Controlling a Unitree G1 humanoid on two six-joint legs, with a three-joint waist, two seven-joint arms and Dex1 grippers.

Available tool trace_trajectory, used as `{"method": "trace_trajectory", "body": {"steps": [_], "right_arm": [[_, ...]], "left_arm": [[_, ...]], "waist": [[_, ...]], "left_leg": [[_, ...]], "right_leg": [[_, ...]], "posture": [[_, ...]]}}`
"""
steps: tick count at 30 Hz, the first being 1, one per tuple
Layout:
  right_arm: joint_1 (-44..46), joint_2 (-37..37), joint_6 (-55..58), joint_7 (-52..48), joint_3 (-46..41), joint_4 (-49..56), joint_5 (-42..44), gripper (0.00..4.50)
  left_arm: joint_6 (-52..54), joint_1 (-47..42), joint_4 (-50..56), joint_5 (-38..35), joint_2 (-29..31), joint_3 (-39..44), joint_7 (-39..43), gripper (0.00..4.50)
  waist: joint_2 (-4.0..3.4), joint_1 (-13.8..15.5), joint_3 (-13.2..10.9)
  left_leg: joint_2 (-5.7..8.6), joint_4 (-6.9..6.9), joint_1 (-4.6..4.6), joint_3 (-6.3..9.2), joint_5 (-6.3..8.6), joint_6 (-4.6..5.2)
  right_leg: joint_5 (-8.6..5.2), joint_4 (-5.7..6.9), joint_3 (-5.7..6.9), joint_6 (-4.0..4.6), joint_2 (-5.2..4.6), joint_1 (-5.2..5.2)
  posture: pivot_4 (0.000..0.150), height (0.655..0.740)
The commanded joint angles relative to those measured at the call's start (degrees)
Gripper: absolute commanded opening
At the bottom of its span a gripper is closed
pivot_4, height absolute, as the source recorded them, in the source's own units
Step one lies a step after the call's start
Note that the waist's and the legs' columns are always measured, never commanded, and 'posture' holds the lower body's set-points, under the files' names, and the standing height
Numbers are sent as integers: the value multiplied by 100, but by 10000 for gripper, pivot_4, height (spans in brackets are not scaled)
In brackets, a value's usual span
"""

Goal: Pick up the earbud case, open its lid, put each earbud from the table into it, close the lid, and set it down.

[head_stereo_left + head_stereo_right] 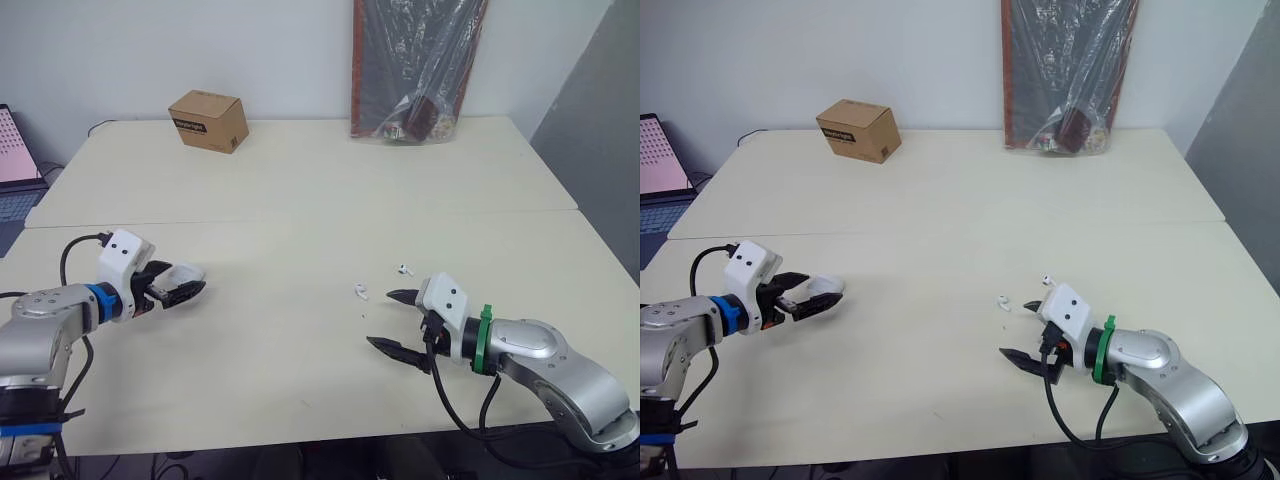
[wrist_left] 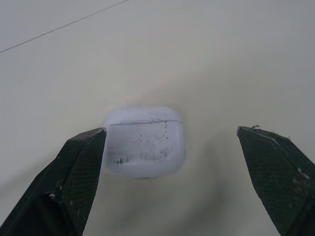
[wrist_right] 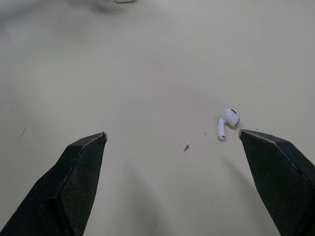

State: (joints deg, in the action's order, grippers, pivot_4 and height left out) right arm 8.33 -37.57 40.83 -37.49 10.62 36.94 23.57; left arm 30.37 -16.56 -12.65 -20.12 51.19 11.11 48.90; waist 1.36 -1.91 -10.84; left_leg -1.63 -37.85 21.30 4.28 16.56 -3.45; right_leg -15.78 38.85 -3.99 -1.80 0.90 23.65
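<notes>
Pickup of the earbud case (image 2: pixel 143 142) is, by my judgement, the step in hand. Said case is lying on the surface (image 1: pixel 300 200) with its lid shut, the seam line showing. Left pincer (image 2: pixel 171 130) is straddling the case, released and spread wide, gripping nothing; one finger is sitting just beside the case wall, the other standing off it. One earbud (image 1: pixel 359 291) and a second earbud (image 1: pixel 403 268) are lying well apart from the case, toward the robot's right. Right pincer (image 1: pixel 380 318), likewise well apart from the case on that side, is hanging released and empty. Next move is calling for centring the left pincer on the case, closing on its side walls, then lifting.
</notes>
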Motion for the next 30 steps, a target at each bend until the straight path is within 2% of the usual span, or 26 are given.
{"method": "trace_trajectory", "body": {"steps": [1,9,13,30], "right_arm": [[208,-59,-164,-165,-69,153,13,45000],[732,127,-81,-361,-157,257,378,45000],[819,160,-25,-348,-92,300,405,45000],[1110,280,88,-354,-80,221,446,45000]], "left_arm": [[-207,-228,-314,151,-31,-80,72,44733],[-167,-222,-422,244,-48,-160,225,44733],[-71,-120,-299,241,-80,-136,217,44733],[-262,-28,-381,419,-186,-232,241,44733]], "waist": [[0,0,0],[0,-4,0],[0,0,0],[0,0,0]], "left_leg": [[0,-1,1,1,0,0],[0,-3,11,7,0,0],[1,-5,20,13,0,0],[1,-10,27,17,-1,0]], "right_leg": [[0,1,1,0,0,0],[1,3,6,1,0,8],[16,4,11,27,-1,13],[18,10,16,30,-1,20]], "posture": [[1500,7400],[1500,7400],[1500,7400],[1500,7400]]}}
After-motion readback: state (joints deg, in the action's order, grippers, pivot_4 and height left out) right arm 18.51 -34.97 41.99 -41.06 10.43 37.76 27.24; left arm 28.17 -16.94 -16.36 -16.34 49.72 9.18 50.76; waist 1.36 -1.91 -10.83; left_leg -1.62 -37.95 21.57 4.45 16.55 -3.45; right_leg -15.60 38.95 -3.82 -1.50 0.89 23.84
